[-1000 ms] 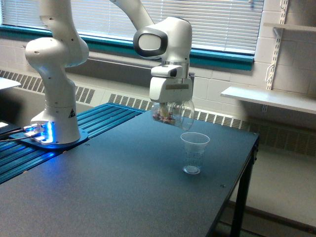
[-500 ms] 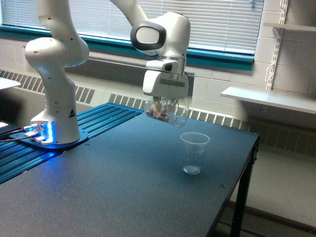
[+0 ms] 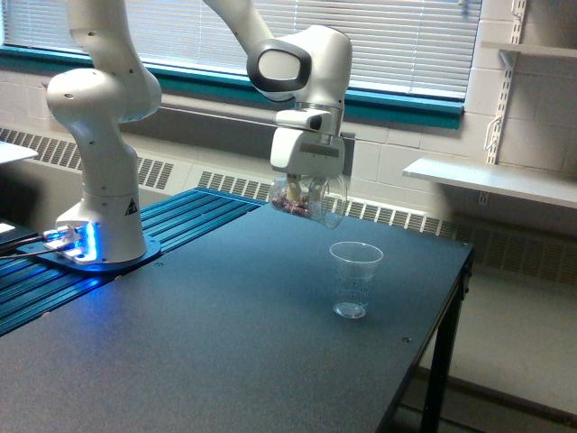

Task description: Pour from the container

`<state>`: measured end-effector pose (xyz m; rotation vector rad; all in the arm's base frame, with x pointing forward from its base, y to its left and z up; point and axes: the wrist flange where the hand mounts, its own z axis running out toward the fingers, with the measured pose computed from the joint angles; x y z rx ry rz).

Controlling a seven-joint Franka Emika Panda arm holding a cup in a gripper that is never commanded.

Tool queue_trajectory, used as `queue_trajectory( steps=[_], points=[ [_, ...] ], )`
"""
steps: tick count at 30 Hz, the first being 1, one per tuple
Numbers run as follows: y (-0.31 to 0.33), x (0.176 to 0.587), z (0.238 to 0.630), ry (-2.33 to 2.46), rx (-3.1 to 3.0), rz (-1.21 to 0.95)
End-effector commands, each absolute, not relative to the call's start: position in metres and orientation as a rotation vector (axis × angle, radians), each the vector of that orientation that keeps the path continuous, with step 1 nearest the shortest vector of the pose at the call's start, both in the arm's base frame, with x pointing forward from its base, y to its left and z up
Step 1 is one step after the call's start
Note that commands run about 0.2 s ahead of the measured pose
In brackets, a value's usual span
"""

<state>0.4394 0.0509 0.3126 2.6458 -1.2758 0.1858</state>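
Observation:
The container (image 3: 306, 200) is a small clear glass jar with a rounded body and a wide round mouth, holding small brownish bits. My gripper (image 3: 303, 188) is shut on it and holds it tilted in the air, above the table and up to the exterior view's left of the plastic cup. A clear tapered plastic cup (image 3: 354, 279) with printed markings stands upright on the dark table (image 3: 180, 352). I see nothing inside it.
The arm's white base (image 3: 97, 216) stands on a blue ribbed platform (image 3: 117, 280) at the exterior view's left. The table's edge (image 3: 442, 316) runs close to the cup's right. A white shelf (image 3: 491, 180) juts from the back wall.
The gripper rose with the jar, moved toward the left, then came back slightly right. The jar stays tilted. The plastic cup has not moved.

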Motion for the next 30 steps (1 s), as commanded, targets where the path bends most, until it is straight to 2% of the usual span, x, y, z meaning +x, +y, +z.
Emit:
queue_trajectory(
  steps=[1,17,30],
  points=[
    [0.059,0.444,0.313,-1.283,2.642,0.158],
    [0.028,0.465,0.316,-1.425,2.541,0.021],
    [0.044,0.464,0.306,-1.378,2.538,-0.029]
  ],
)
